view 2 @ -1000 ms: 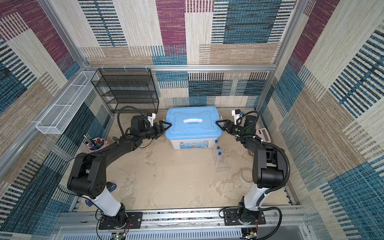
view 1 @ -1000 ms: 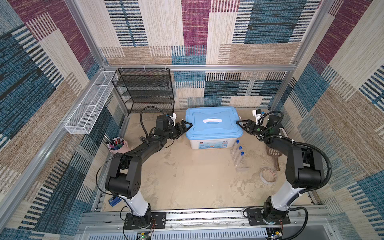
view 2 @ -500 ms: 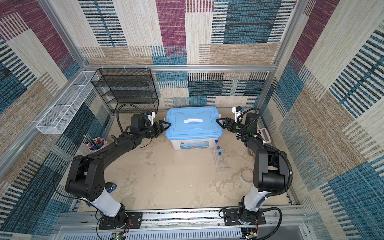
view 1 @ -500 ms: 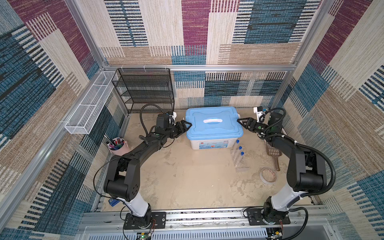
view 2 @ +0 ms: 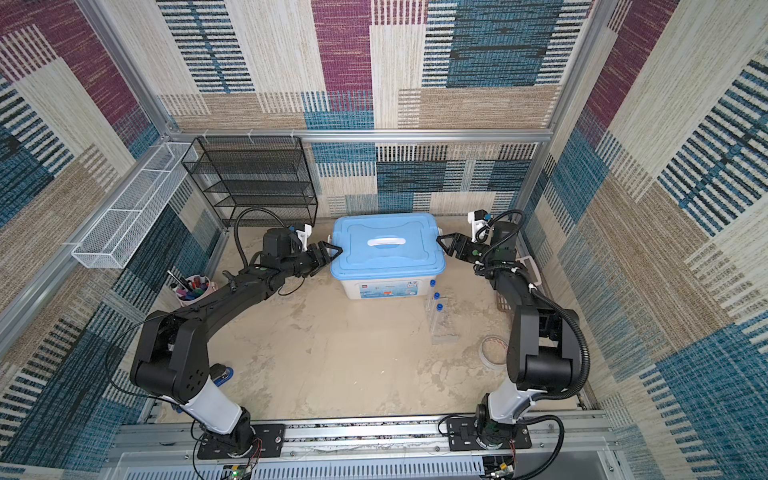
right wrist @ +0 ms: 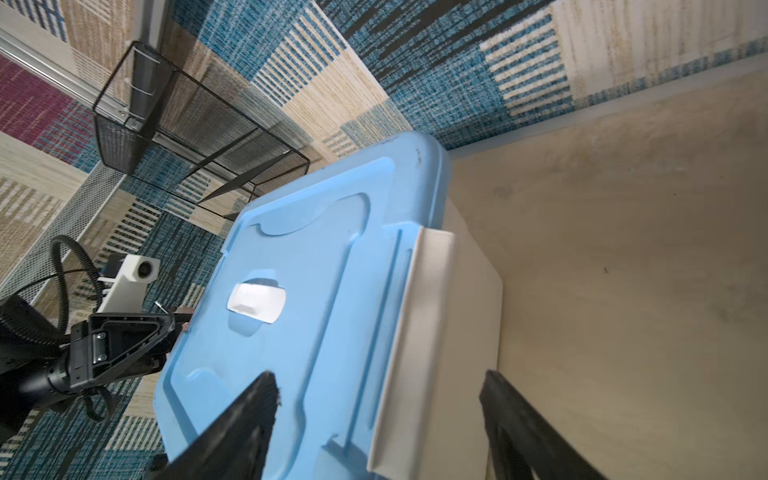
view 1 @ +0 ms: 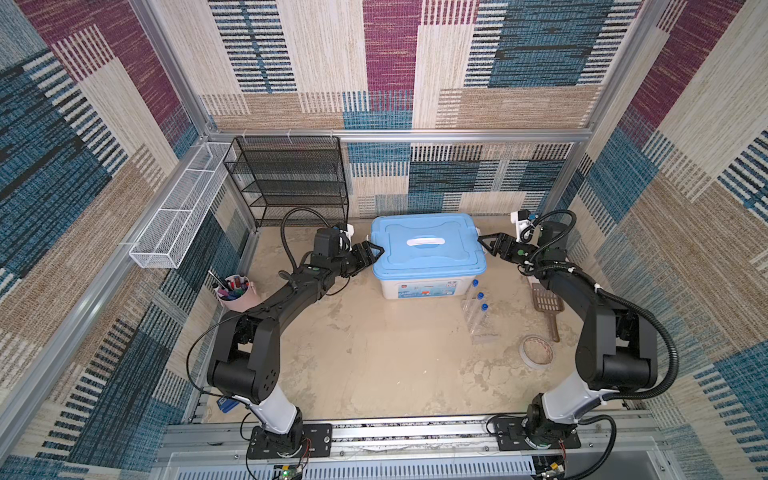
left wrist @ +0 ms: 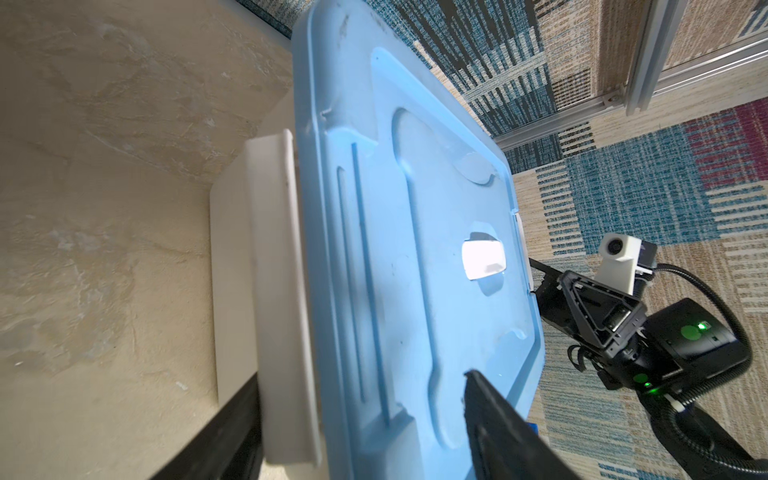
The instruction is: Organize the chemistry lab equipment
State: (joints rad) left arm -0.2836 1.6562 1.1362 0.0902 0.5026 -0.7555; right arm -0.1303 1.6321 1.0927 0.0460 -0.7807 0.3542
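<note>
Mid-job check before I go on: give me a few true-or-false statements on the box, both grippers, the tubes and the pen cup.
1. The blue lid is off the box. False: it sits on the box.
2. Left gripper holds a test tube. False: its jaws are open at the lid's left end, holding nothing.
3. Right gripper has open jaws at the lid's right end. True.
4. Three blue-capped test tubes are by the box's front right corner. True.
5. The pink cup of pens is right of the box. False: it is far left of it.
</note>
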